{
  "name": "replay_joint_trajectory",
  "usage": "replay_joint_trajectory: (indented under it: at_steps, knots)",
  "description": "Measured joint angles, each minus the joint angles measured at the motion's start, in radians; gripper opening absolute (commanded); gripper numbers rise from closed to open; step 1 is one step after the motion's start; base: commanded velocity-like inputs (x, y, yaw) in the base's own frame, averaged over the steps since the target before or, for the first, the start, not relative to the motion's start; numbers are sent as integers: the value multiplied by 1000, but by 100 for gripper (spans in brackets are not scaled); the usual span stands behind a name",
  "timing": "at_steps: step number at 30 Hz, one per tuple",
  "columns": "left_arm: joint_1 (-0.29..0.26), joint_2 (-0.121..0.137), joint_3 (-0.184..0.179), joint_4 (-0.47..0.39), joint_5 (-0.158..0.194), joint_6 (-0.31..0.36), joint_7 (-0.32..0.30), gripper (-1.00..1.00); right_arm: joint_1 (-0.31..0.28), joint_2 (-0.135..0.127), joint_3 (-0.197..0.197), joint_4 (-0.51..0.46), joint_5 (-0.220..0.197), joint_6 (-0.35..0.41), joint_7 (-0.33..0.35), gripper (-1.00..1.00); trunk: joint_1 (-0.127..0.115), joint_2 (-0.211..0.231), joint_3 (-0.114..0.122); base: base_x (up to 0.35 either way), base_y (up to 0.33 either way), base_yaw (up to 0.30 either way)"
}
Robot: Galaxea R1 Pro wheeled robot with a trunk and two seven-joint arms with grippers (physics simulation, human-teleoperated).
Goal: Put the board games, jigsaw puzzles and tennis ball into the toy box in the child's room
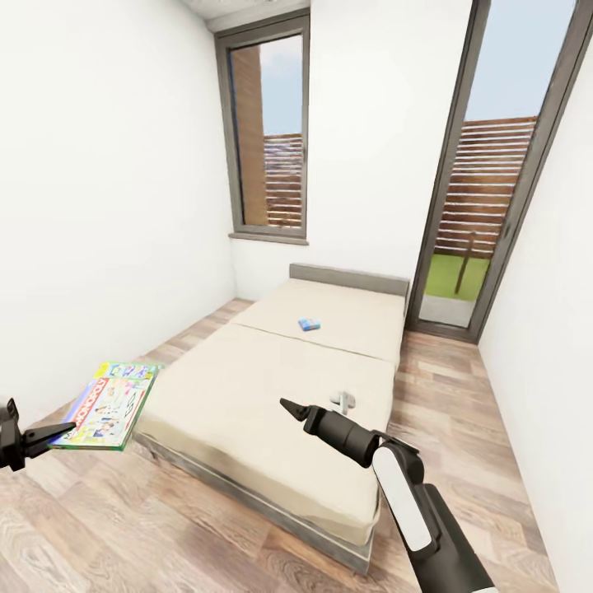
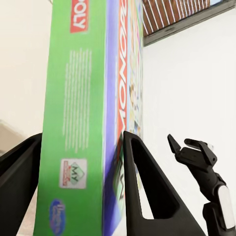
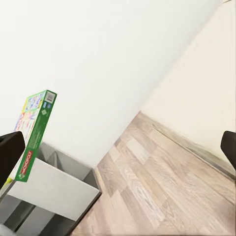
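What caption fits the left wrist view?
Left gripper clamps the green-edged board game edgewise; right gripper beyond.

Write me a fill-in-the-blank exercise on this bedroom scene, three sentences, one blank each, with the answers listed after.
1. The left gripper is shut on the large ____-edged board game.
2. The small blue board game lies on the ____.
3. The right gripper, which holds nothing, hangs over the mattress with its jaws ____.

Missing words: green; bed; open
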Motion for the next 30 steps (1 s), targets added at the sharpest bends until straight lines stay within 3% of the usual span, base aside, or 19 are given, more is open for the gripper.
replay_joint_trajectory:
  at_steps: [23, 30]
  knots:
    - [0, -1, 0, 0, -1, 0, 0, -100, 0, 0, -1, 21, 1, -1, 1, 100, -88, 161, 72, 0, 0, 290]
    - [0, -1, -1, 0, 4, 0, 0, -100, 0, 0, -2, 24, 1, -1, 2, 100, -88, 161, 72, 0, 0, 289]
